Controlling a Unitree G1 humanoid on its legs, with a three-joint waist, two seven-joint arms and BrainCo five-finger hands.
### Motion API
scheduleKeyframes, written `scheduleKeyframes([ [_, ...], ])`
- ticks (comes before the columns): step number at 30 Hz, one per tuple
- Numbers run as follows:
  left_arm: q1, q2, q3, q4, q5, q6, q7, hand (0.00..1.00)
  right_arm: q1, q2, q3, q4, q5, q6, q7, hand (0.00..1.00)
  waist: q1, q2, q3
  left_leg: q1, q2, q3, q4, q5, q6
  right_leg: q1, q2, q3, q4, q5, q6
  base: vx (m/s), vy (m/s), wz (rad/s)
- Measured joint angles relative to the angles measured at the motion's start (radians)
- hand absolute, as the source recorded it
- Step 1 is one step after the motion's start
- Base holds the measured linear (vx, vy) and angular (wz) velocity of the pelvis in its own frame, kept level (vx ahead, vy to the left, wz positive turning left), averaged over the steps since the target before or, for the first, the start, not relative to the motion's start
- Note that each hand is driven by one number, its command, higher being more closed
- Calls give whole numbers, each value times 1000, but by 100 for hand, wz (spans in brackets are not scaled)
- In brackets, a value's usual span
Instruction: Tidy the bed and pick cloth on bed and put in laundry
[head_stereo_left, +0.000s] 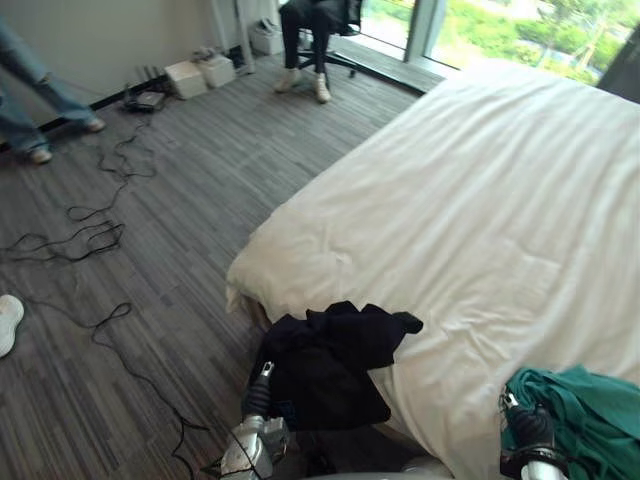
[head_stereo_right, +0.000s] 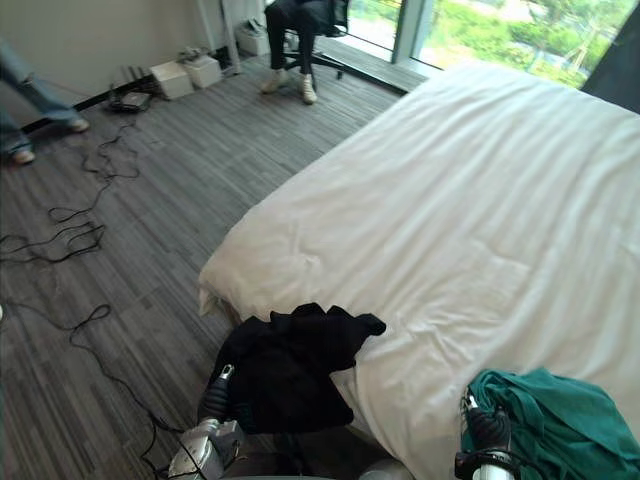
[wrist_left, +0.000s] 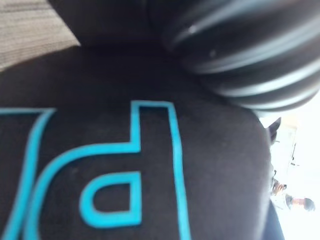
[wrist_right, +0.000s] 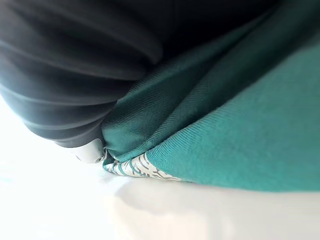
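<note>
The bed (head_stereo_left: 480, 200) is covered by a white duvet, spread flat with only shallow creases. Its nearest corner bulges slightly over the floor.

A black garment (head_stereo_left: 330, 365) lies crumpled on the bed's near edge, just along from that corner. Its upper folds rest on the duvet and the rest hangs over the side. The cloth carries large outlined letters in bright blue (wrist_left: 110, 165).

A teal-green garment (head_stereo_left: 590, 415) is bunched in loose folds on the duvet, farther along the same near edge. A small white patterned patch (wrist_right: 137, 167) shows at its hem. Bare duvet separates the two garments.
</note>
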Motion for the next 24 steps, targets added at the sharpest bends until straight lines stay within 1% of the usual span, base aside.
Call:
scheduleKeyframes([
  [1,-7,1,-3,-1,24,5,4,100,18,14,11,-1,1,4,-6,100,-12,4,3,-16,-7,-78,-1,20,2,-9,71,110,-67,-21,-11,-28,22,119],
  [2,-15,2,-7,-3,32,4,9,100,31,20,21,-2,1,5,-13,100,-15,4,3,-24,-14,-122,-4,32,-3,-17,116,193,-95,-34,-19,-84,-26,221],
  [3,-35,6,-24,-4,34,4,23,100,68,33,38,-7,2,8,-29,100,-22,-3,5,-28,-60,-251,-54,79,-23,-36,220,416,-137,-74,-25,-70,-35,209],
  [4,-36,7,-30,-6,34,4,23,100,86,36,40,-16,3,10,-37,100,-26,-7,6,-27,-83,-301,-79,84,-23,-33,254,480,-156,-90,-17,-82,-48,205],
  [5,-36,9,-33,-7,34,4,23,100,99,39,40,-26,4,10,-40,100,-27,-12,9,-25,-100,-329,-96,84,-23,-34,271,524,-171,-101,-17,-65,-44,146],
  [6,-34,14,-35,-13,34,4,23,100,123,44,40,-47,4,10,-41,100,-28,-21,18,-22,-126,-357,-125,84,-24,-33,298,592,-211,-128,-16,-153,-64,147],
  [7,-29,17,-33,-24,38,3,24,100,141,52,39,-68,6,10,-43,100,-30,-40,28,-22,-161,-363,-168,71,-46,-35,323,658,-259,-145,-24,-174,-46,192],
  [8,-21,14,-33,-26,50,7,25,100,156,67,38,-77,13,8,-44,100,-56,-108,41,-60,-191,-372,19,45,16,-56,296,686,-247,-133,-58,-185,-69,143],
  [9,-7,18,-38,-30,52,7,25,100,165,72,43,-93,15,8,-44,100,-47,-102,48,-83,-173,-369,175,14,46,-54,303,701,-238,-138,-62,-128,-87,75],
  [10,29,10,-49,-33,57,8,25,100,183,74,56,-124,17,6,-43,100,-16,-75,57,-46,-115,-368,230,-58,-27,-42,360,745,-243,-139,-58,-85,-110,-14],
  [11,50,17,-57,-26,60,17,25,100,182,87,68,-124,22,0,-43,100,-4,-60,63,-2,-103,-394,161,-89,-25,-57,388,793,-211,-126,-59,-87,-76,-28],
  [12,58,21,-59,-26,61,26,26,100,179,97,76,-127,31,-2,-43,100,-4,-76,55,11,-118,-400,119,-61,-38,-67,389,815,-205,-122,-52,-73,-55,3],
  [13,60,20,-73,-28,68,27,25,100,190,114,89,-138,43,-6,-42,100,-4,-85,47,25,-134,-413,75,-31,-32,-64,380,807,-218,-87,-38,-71,-35,14],
  [14,82,50,-127,-21,69,25,-6,100,86,232,268,-34,49,-1,83,100,61,-37,-73,145,-194,-502,-257,148,4,-2,354,785,-356,14,7,-16,-18,17],
  [20,75,52,-132,-14,68,25,-5,100,83,231,268,-29,49,-1,83,100,61,-37,-73,147,-193,-492,-257,141,7,-2,354,790,-357,14,7,0,-1,-3],
  [22,29,59,-150,51,66,25,0,100,60,227,271,6,47,1,82,100,58,-40,-72,154,-192,-471,-257,132,9,1,351,798,-356,14,7,10,-16,-17],
  [23,-4,68,-173,89,53,26,3,100,46,226,274,25,45,7,79,100,56,-45,-71,156,-190,-443,-257,121,5,1,345,798,-354,14,8,16,-19,-9],
  [24,-21,73,-185,103,46,26,4,100,38,223,278,35,42,8,77,100,54,-45,-71,156,-189,-425,-257,115,4,2,341,796,-353,13,9,0,0,0],
])
